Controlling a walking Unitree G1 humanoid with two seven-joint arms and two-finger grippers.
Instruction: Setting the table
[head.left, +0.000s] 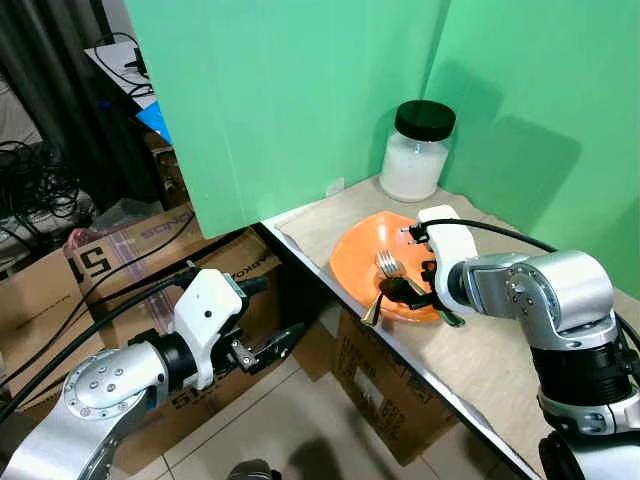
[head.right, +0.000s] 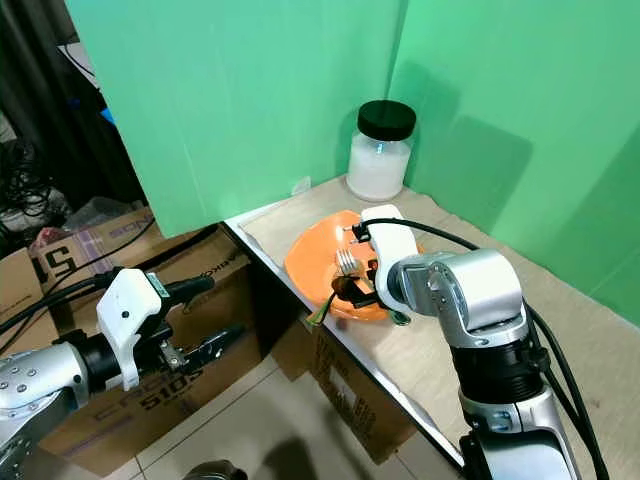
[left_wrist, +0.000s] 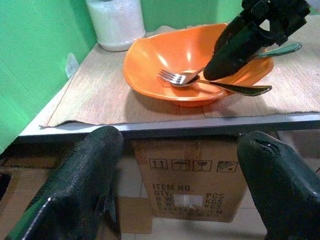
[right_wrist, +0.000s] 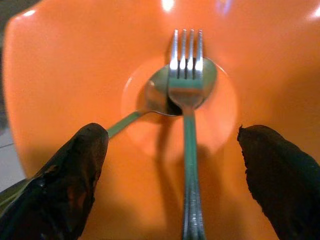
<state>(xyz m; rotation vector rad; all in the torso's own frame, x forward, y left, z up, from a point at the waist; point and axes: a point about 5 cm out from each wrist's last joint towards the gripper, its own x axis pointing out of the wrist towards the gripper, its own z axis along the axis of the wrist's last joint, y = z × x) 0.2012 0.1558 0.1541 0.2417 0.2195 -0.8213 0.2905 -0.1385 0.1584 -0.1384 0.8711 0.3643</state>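
My left gripper (head.left: 268, 352) hangs low off the left edge of the desk (head.left: 480, 380), out over the tiled floor (head.left: 300, 420) and in front of the cardboard boxes (head.left: 110, 260) stacked there; its two black fingers (left_wrist: 80, 185) are spread wide apart and grasp nothing, pointing toward the desk's near edge. Behind the boxes a tangle of black cables (head.left: 40, 190) lies in the dim corner, and a green screen (head.left: 290, 100) stands along the desk's back edge. Another printed cardboard box (left_wrist: 192, 182) sits under the desk, right below its near edge. On the desk lies a beige woven mat (head.left: 320, 225), reaching to the left corner, and on that mat rests the orange bowl (head.left: 360, 255), close to the near edge. In the bowl lie a fork (right_wrist: 187, 125) and a spoon (right_wrist: 160, 100), the fork's tines resting over the spoon's bowl at the middle of the dish, and the spoon's handle sticking out over the rim toward the desk's edge. My right gripper (head.left: 420, 290) sits over the bowl, fingers (right_wrist: 65, 180) spread on either side of the fork handle, not clenched on it and touching neither piece that I can see. Behind the bowl, near the back edge by the screen's corner, stands a jar (head.left: 415, 150) with white contents and a black lid.
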